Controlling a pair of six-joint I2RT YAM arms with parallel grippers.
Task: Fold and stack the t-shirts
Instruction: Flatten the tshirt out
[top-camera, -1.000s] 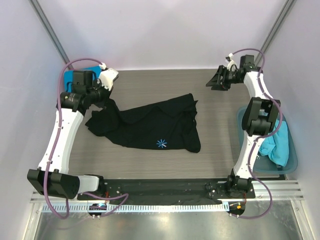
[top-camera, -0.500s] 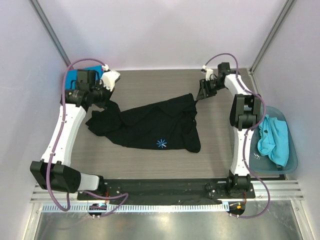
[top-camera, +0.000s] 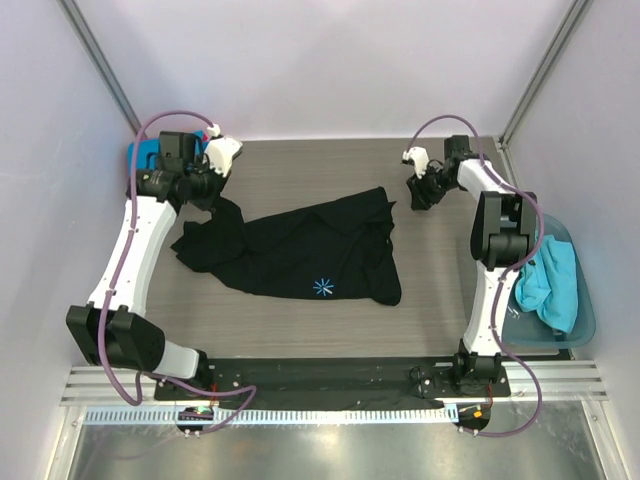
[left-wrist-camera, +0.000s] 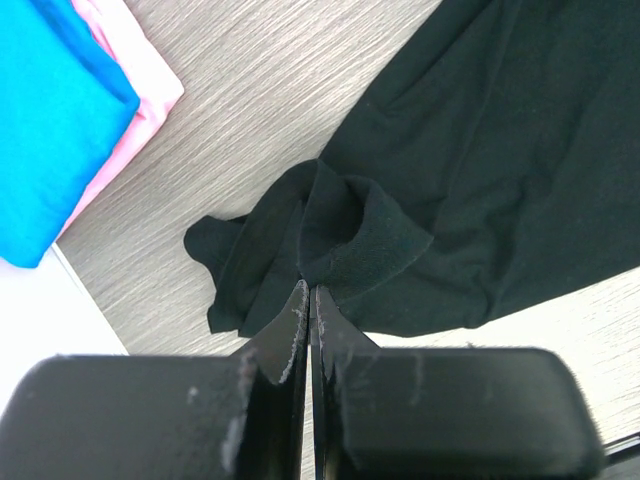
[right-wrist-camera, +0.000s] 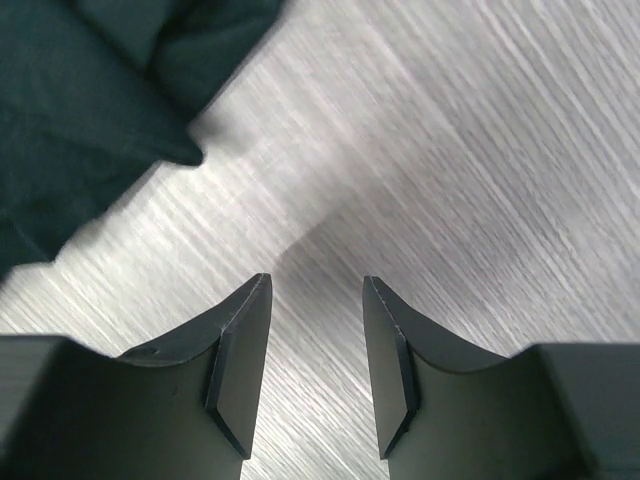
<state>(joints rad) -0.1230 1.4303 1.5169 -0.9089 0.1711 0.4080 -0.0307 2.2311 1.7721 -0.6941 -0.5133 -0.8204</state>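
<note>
Translucent teal tub (top-camera: 588, 320), crumpled turquoise t-shirt (top-camera: 556, 285) lying inside

Grey wood-grain table (top-camera: 300, 170) (pale lilac walls (top-camera: 330, 70) around)

Left arm (top-camera: 130, 250) extended to far-left, left hand (left-wrist-camera: 308, 290) fingers pressed together, right arm (top-camera: 497, 240) stretched forward, right hand (right-wrist-camera: 316, 282) fingers parted
</note>
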